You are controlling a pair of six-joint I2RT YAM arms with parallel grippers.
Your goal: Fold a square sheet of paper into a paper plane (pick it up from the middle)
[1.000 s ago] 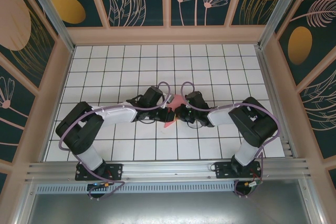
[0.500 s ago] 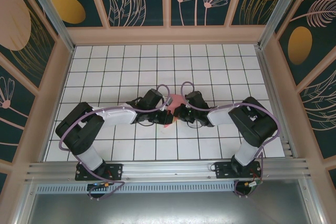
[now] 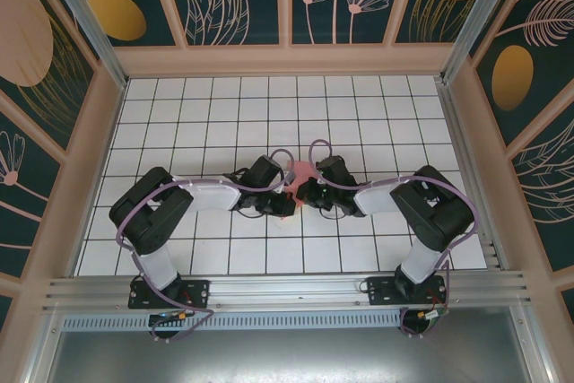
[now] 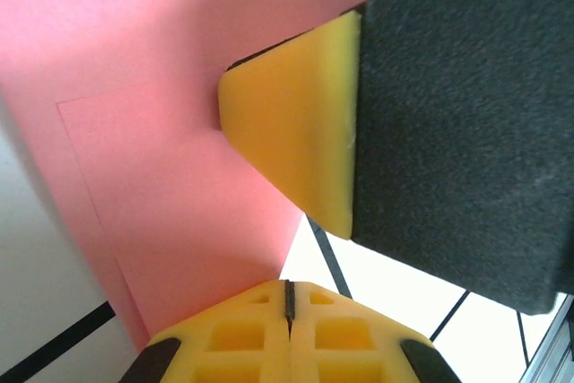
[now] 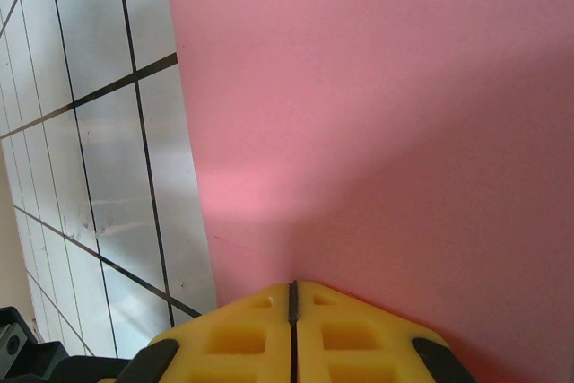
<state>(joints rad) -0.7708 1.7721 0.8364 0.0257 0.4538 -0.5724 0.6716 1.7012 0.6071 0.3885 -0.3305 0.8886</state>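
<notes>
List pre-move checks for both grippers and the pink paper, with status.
1. left gripper shut: ok.
2. right gripper shut: ok.
3. paper actually pinched by either gripper: cannot tell; it runs up to both sets of tips.
4. clearance between the grippers: not ok; one of the right gripper's fingers sits close against the paper in the left wrist view.
5. folded layer lying flat: ok; its edge shows no lift in the left wrist view.
</notes>
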